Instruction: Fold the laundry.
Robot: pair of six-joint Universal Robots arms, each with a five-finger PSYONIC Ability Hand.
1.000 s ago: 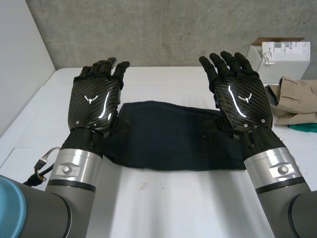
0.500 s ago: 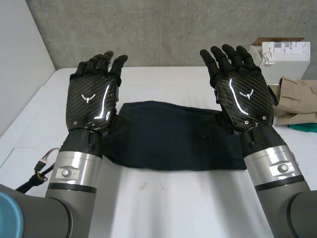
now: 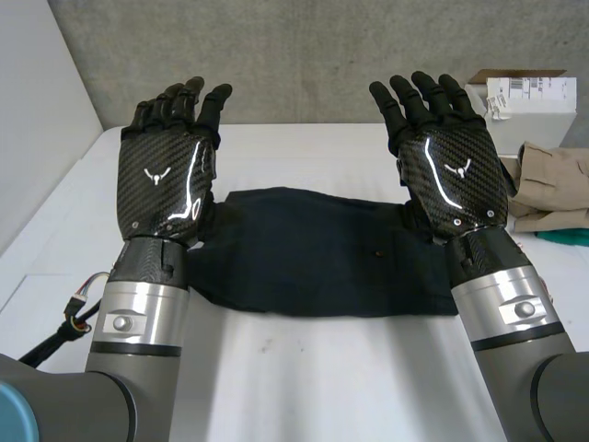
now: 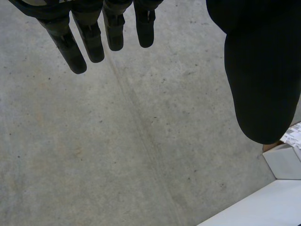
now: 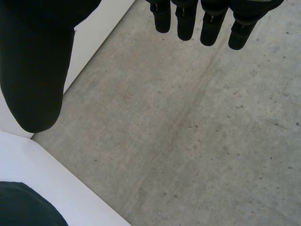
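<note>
Head view: my left hand [image 3: 164, 180] and right hand [image 3: 451, 175] are hovering, fingers straight, empty.
Black cloth [image 3: 313, 253]: lying flat; likely soft, light.
Hold: I am favouring its left and right ends.

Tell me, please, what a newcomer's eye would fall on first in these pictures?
The two black hands, the left hand and the right hand, hover open with fingers straight, one over each end of a dark cloth lying flat on the white table. At the far right are a beige garment and a white box.
</note>
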